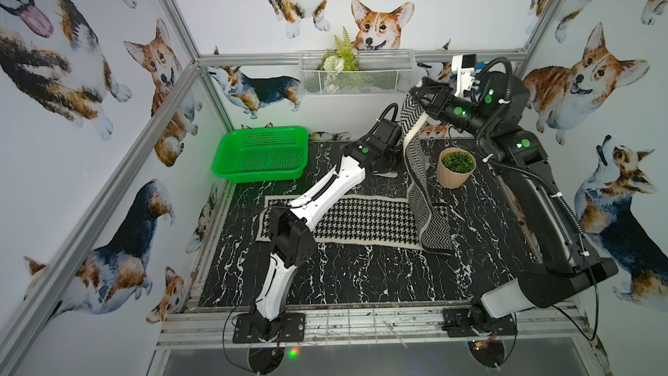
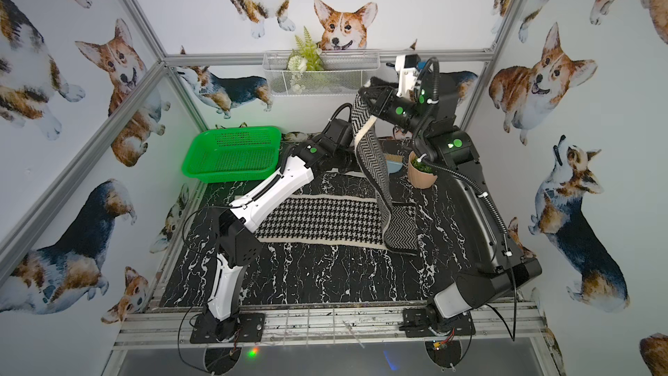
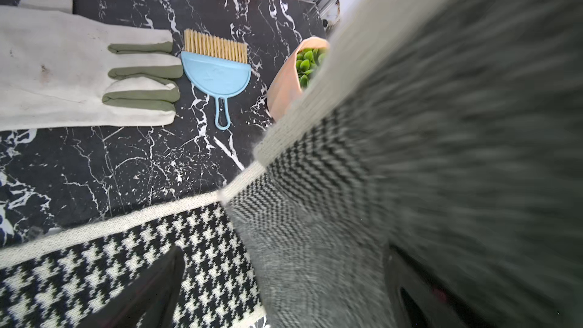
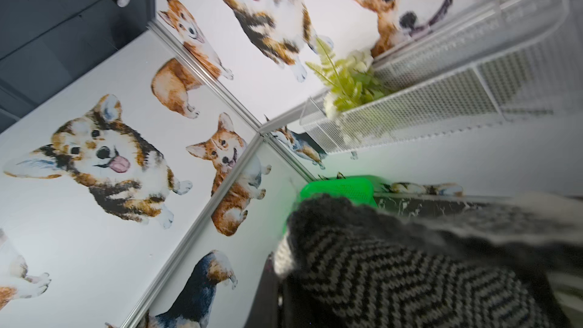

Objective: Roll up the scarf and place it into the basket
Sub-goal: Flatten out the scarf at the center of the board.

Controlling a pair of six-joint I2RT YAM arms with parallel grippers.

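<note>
A black marble-look table [image 1: 361,276] fills an aluminium-framed booth whose walls [image 1: 90,103] carry corgi prints. A white wire basket [image 1: 361,74] hangs on the back wall. The green basket [image 1: 260,175] stands at the table's far left corner. The scarf [image 1: 361,218] lies houndstooth-up across the middle. Its right end is hoisted, herringbone showing, and clenched in the right gripper [image 1: 418,92] above the far edge. The left gripper [image 3: 285,254] hangs released beside the hoisted end.
</note>
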